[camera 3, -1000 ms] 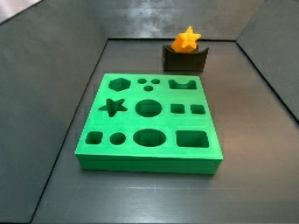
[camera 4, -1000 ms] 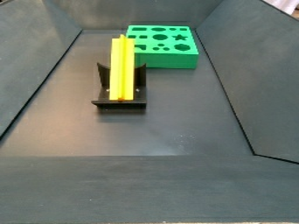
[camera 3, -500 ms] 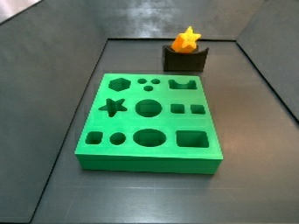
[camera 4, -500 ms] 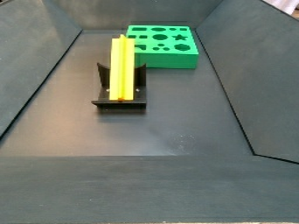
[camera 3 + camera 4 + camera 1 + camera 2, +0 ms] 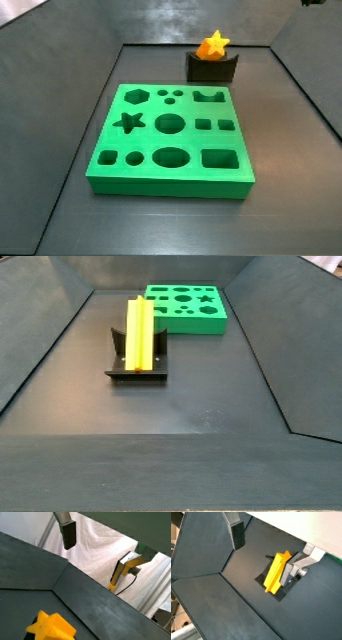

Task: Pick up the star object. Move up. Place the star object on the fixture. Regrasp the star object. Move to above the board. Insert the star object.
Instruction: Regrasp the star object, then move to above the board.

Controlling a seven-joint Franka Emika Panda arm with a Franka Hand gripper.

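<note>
The gripper [image 5: 271, 539] hangs high over the floor with its jaws wide apart and nothing between them. In both wrist views one finger [image 5: 68, 534] shows as a flat plate with a dark pad, and the other finger [image 5: 308, 559] as a bright silver plate. One side view shows only a dark bit of the gripper at its top right edge.

The star [image 5: 276, 573] lies on the fixture [image 5: 135, 359], well below the open jaws; in a wrist view it sits partly behind the silver finger. The step in hand looks like the regrasp. To do it well, I judge the gripper should come straight down with the bar centred between the pads, close across the bar's width near one end, and leave plenty of bar free below the pads for the insertion.

The star is a long orange-yellow bar with sharp lengthwise ridges, so the pads would seat best on opposite ridges or flanks. Its end [image 5: 214, 44] reads as a clean star. The fixture is a dark, matte bracket. The board [image 5: 171, 143] is a thick, bright-green slab, smooth-faced, with a star hole [image 5: 128, 122] among circles, squares and a hexagon. The floor [image 5: 174, 406] is dull dark grey.
</note>
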